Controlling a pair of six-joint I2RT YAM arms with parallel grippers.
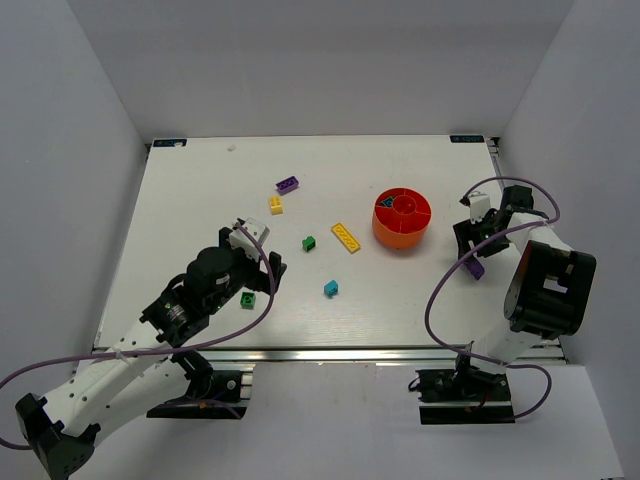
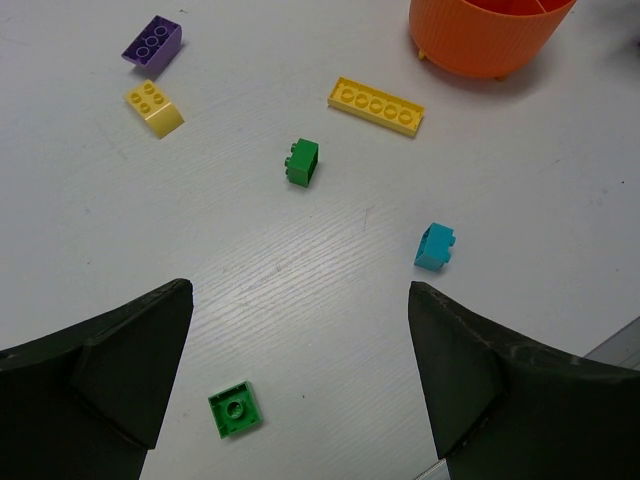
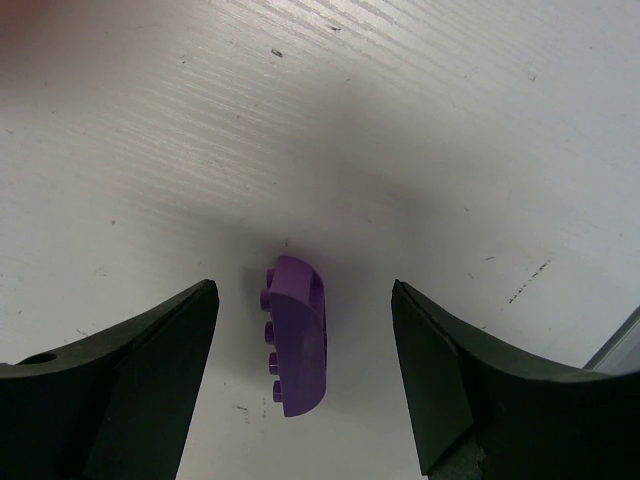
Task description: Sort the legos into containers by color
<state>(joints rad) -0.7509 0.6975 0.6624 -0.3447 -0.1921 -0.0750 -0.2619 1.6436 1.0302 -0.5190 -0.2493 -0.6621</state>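
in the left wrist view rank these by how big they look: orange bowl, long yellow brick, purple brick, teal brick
1. orange bowl, though cut off by the frame
2. long yellow brick
3. purple brick
4. teal brick

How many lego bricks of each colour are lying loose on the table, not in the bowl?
Purple plastic bricks: 2
Yellow plastic bricks: 2
Green plastic bricks: 2
Teal plastic brick: 1
Total: 7
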